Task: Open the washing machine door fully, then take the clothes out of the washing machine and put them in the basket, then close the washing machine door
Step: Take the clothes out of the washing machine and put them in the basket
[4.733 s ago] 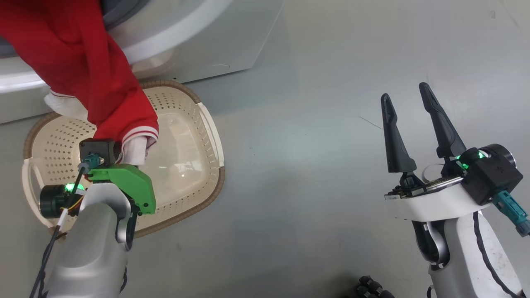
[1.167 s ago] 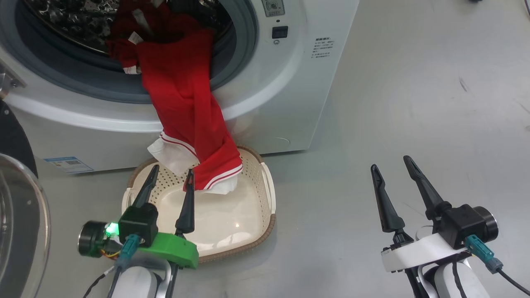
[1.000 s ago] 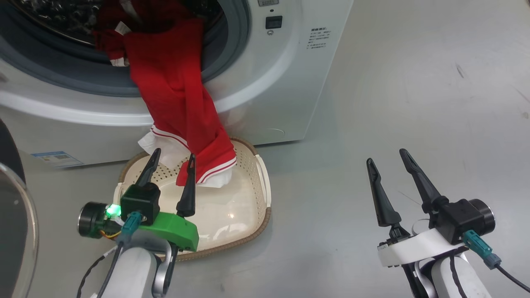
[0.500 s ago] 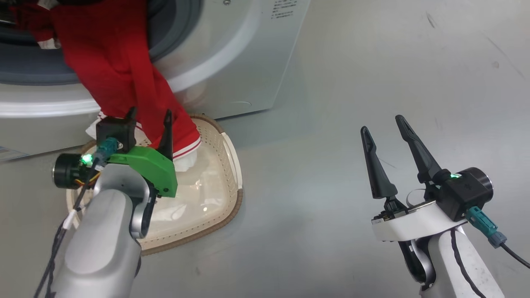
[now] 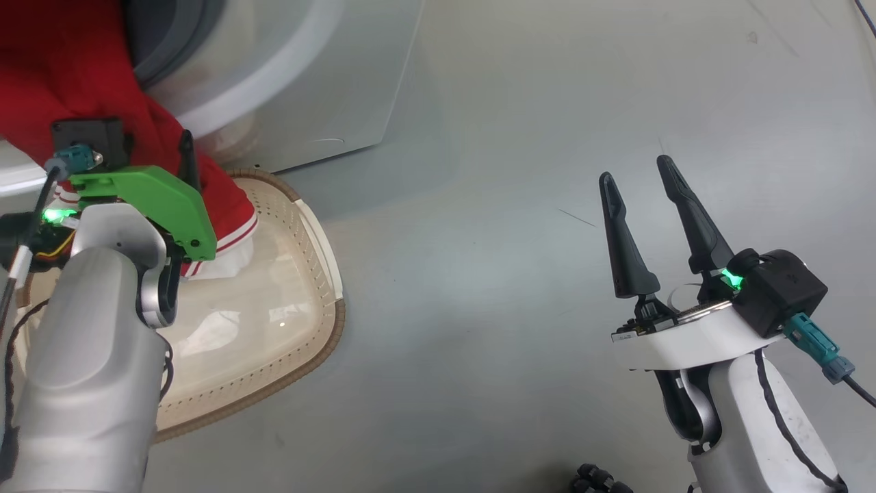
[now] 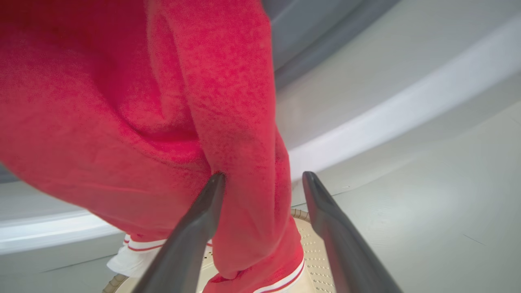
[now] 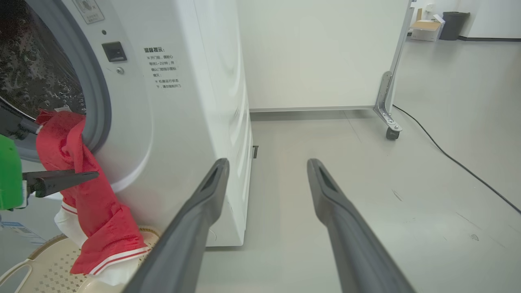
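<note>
left gripper (image 6: 263,176), jaws wide open astride the hanging red garment (image 6: 122,122); right gripper (image 5: 635,168) open, empty. a shallow pinch may slip, dropping it beside the basket (image 5: 337,322).

— Any writing to read here?
— Yes. The white front of the washing machine (image 7: 195,101) carries a small grey printed notice (image 7: 162,67) in Chinese, headed "温馨提示"; its lower lines are too fine to read.
— Anything else?
— A sticker (image 7: 87,10) above it, illegible.

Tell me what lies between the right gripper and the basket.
Bare grey floor fills the stretch between the right gripper and the basket; nothing stands on it there, as the head view shows.
</note>
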